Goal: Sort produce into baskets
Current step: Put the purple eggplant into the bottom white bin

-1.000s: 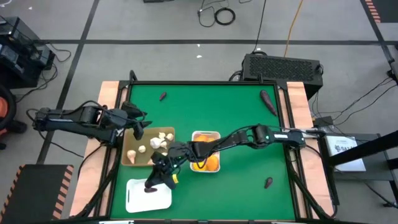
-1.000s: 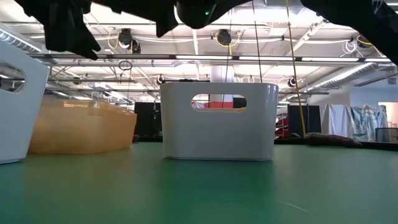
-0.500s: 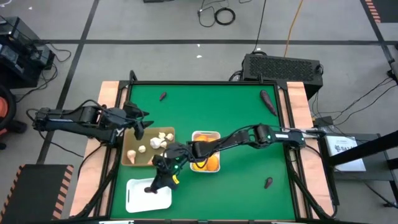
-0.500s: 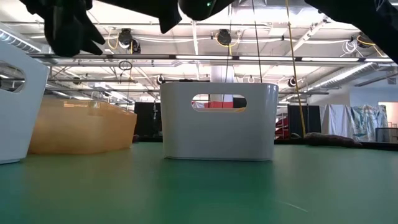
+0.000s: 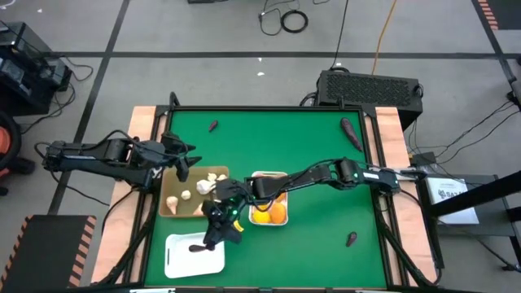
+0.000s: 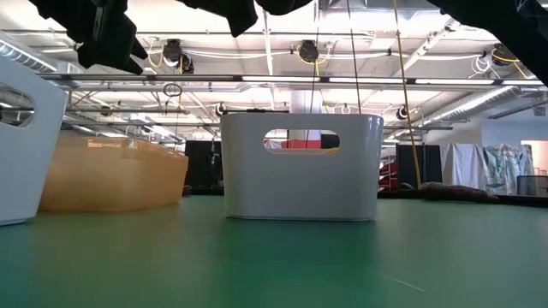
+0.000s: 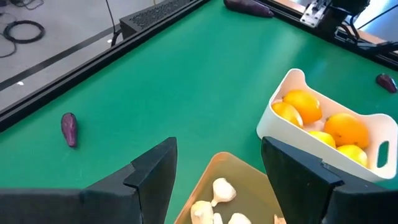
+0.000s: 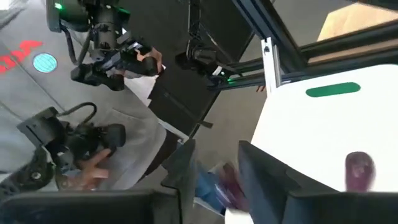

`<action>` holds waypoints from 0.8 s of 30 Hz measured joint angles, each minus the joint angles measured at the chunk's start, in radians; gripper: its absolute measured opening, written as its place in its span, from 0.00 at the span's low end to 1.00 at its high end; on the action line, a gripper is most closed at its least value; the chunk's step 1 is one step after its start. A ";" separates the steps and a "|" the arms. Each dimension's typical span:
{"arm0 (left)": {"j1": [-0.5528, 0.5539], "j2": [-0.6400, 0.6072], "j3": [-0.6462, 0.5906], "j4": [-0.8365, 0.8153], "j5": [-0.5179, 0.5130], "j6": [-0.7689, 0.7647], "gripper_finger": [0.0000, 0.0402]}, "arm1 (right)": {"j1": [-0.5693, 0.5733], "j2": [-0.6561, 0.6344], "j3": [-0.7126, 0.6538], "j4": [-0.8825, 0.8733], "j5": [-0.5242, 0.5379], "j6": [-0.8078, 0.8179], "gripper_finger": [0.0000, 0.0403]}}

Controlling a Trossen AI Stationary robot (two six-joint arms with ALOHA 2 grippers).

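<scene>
My right gripper (image 5: pixel 216 236) (image 8: pixel 214 155) is just opening above the right edge of the white tray (image 5: pixel 175 260) at the near left. One dark purple vegetable (image 5: pixel 196 248) (image 8: pixel 359 168) lies in that tray. My left gripper (image 5: pixel 181 167) (image 7: pixel 217 149) is open and empty above the far left corner of the tan basket (image 5: pixel 167 207), which holds several garlic bulbs (image 7: pixel 219 190). The white basket (image 5: pixel 282 175) (image 7: pixel 292 84) holds several oranges (image 7: pixel 323 124).
Loose purple vegetables lie on the green table at the far left (image 5: pixel 213 126), the far right (image 5: pixel 352 134) and the near right (image 5: pixel 352 238). My right arm (image 5: pixel 309 179) reaches across above the white basket. The table's middle and right are open green surface.
My right gripper has shifted a little toward the table's right, still above the white tray. The purple vegetable that was under it now lies by itself in the tray.
</scene>
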 joint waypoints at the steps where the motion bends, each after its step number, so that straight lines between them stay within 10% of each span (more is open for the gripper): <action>1: 0.000 0.000 0.000 0.000 -0.005 0.000 0.60 | -0.001 0.000 0.000 0.001 -0.001 -0.013 0.27; 11: 0.000 0.000 0.000 0.000 -0.013 0.000 0.60 | -0.016 0.000 0.000 -0.005 0.006 -0.064 0.38; 24: 0.049 0.009 0.000 -0.002 -0.141 -0.025 0.60 | -0.096 -0.158 -0.001 -0.190 -0.206 0.349 0.37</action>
